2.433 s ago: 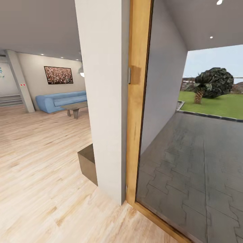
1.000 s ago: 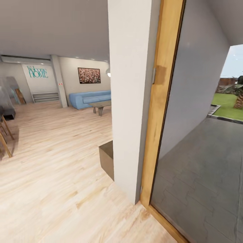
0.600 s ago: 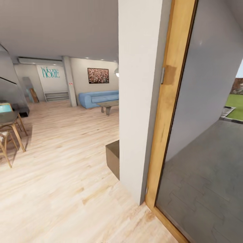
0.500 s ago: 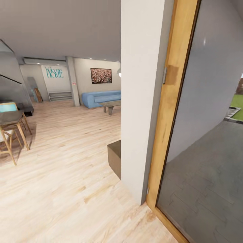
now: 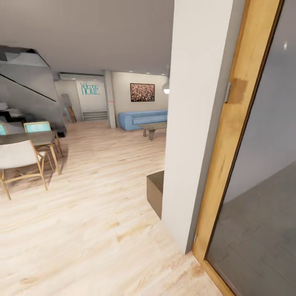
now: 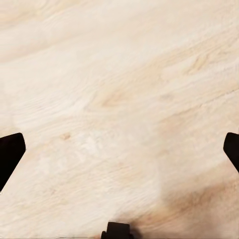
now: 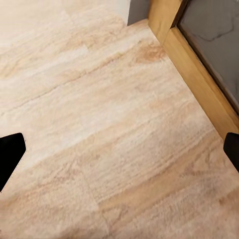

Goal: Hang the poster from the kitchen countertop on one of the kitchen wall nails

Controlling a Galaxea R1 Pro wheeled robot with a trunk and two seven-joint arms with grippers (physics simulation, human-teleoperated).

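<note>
The robot stood close beside a white pillar (image 5: 197, 123), both pincers (image 6: 119, 149) (image 7: 119, 149) spread apart, empty, above the wood floor (image 5: 82, 230); no poster or kitchen countertop was in sight. It should, I judged, swing wide of the pillar. Left of the pillar lay open floor; chairs (image 5: 22, 162) stood well beyond.

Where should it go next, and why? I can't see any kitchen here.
Probably keep turning left, away from the white pillar and wooden door frame. Ahead lie only open wood floor, a dining table with chairs, and a far blue sofa. Both grippers hang open over bare floor, holding nothing.
</note>
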